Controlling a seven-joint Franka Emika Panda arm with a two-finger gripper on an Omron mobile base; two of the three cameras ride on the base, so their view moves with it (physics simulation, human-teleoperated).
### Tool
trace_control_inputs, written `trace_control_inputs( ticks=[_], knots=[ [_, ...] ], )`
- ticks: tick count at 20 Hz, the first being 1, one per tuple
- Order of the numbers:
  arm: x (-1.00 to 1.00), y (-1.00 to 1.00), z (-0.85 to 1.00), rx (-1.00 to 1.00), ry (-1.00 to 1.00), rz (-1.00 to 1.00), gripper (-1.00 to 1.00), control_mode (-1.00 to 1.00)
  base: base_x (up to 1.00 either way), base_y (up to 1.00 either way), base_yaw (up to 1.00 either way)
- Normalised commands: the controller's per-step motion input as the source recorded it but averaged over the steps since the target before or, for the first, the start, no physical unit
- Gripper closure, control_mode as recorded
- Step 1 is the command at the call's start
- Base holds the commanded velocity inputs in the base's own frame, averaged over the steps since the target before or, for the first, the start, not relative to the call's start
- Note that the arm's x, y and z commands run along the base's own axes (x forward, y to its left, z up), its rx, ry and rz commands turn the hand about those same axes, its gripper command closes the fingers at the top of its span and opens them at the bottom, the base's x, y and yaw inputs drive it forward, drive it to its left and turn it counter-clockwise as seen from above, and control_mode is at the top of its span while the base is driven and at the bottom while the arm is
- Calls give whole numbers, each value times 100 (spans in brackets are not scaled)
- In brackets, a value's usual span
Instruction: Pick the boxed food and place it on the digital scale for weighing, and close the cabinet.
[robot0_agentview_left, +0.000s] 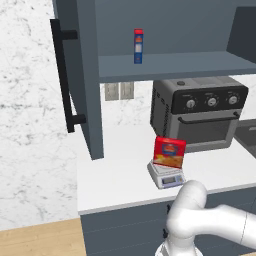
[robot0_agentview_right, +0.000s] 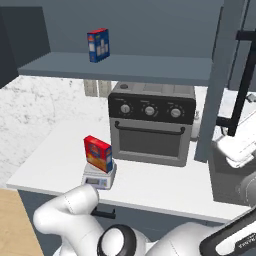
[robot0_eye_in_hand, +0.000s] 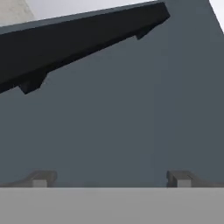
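Red-and-orange boxed food (robot0_agentview_left: 169, 152) sitting on small light-grey digital scale (robot0_agentview_left: 167, 175), white tabletop (robot0_agentview_left: 115, 175). Dark slate-blue wall cabinet door (robot0_eye_in_hand: 131, 122) hanging open, fingers (robot0_eye_in_hand: 41, 179) spread wide, gripping nothing, right up near its black bar handle (robot0_eye_in_hand: 74, 43).

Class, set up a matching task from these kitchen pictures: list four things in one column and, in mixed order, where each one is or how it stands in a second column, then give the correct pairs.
Things:
1. boxed food
2. slim box
3. toaster oven
4. cabinet door

Places or states:
A. swung open
B. on the cabinet shelf
C. on the digital scale
D. on the counter under the shelf

Pairs: 1-C, 2-B, 3-D, 4-A
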Motion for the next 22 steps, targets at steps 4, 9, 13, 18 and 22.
trace_control_inputs(
  ticks=[4,9,13,18,22],
  knots=[
    [76,100,18,-2,4,-2,-100,-100,0,0,0],
    [91,100,2,0,7,-10,-100,-100,0,0,0],
    [95,100,0,0,1,-19,-100,-100,0,0,0],
    [89,79,28,-10,3,-23,-100,-100,0,0,0],
    [100,49,6,-15,16,-16,-100,-100,0,0,0]
  ],
)
